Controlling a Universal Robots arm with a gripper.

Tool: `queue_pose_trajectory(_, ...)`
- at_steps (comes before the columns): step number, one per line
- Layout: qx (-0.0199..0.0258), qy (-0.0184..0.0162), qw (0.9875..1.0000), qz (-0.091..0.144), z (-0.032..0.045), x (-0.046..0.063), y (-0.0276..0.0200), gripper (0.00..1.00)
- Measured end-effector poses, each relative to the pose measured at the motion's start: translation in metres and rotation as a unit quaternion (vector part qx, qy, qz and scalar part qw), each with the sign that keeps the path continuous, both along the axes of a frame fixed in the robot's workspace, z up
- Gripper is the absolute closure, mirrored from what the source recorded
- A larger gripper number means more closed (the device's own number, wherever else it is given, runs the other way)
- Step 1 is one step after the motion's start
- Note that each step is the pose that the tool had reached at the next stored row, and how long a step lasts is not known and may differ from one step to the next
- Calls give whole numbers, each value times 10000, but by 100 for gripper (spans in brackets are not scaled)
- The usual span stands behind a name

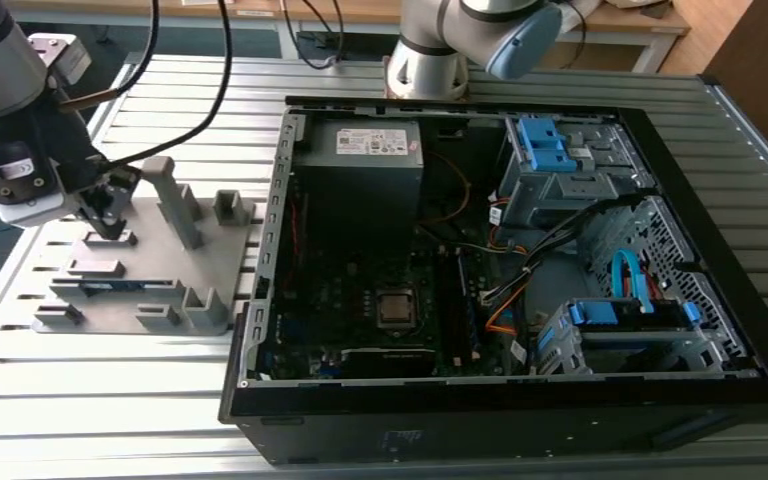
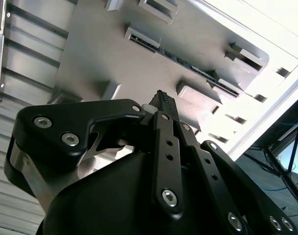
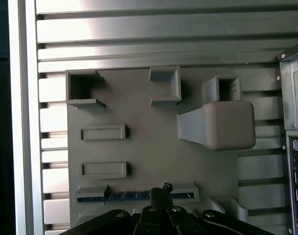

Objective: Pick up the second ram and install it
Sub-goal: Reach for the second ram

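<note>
- Stretching across the room is a slatted silver metal table (image 1: pixel 157 390), carrying a flat grey plastic fixture plate (image 1: pixel 211 262) beside an open black computer case (image 1: pixel 491 410).
- The thin blue memory stick, the second ram (image 3: pixel 129 196), is sitting on edge in a slot of the plate, its long axis running along the plate's near edge.
- The black two-finger gripper (image 1: pixel 115 232) is hovering just over the plate, jaws pressed together, gripping nothing.
</note>
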State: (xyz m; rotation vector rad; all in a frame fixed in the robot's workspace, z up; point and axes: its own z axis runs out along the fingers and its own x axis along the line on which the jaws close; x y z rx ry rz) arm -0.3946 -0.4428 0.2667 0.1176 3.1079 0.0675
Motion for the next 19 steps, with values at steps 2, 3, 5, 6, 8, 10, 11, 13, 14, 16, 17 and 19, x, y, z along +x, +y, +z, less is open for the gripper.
queue_pose_trajectory(2, -7, -1, 10000, 0, -33, -7, -2, 90)
queue_pose_trajectory(3, -32, 0, 10000, -1, -39, -15, -2, 90)
queue_pose_trajectory(5, -121, 0, 9999, 0, -45, -31, -4, 90)
queue_pose_trajectory(6, -167, 0, 9999, 0, -47, -39, -4, 90)
queue_pose_trajectory(8, -250, -1, 9997, 0, -54, -55, -4, 90)
queue_pose_trajectory(10, -291, 0, 9996, 0, -77, -71, -5, 90)
queue_pose_trajectory(11, -292, 0, 9996, 0, -96, -73, -5, 90)
queue_pose_trajectory(13, -292, 0, 9996, 0, -131, -78, -5, 90)
queue_pose_trajectory(14, -292, 0, 9996, 0, -150, -81, -5, 90)
queue_pose_trajectory(16, -292, 0, 9996, 0, -187, -86, -5, 90)
queue_pose_trajectory(17, -292, 0, 9996, 0, -205, -88, -6, 90)
queue_pose_trajectory(19, -292, 0, 9996, 1, -241, -91, -7, 90)
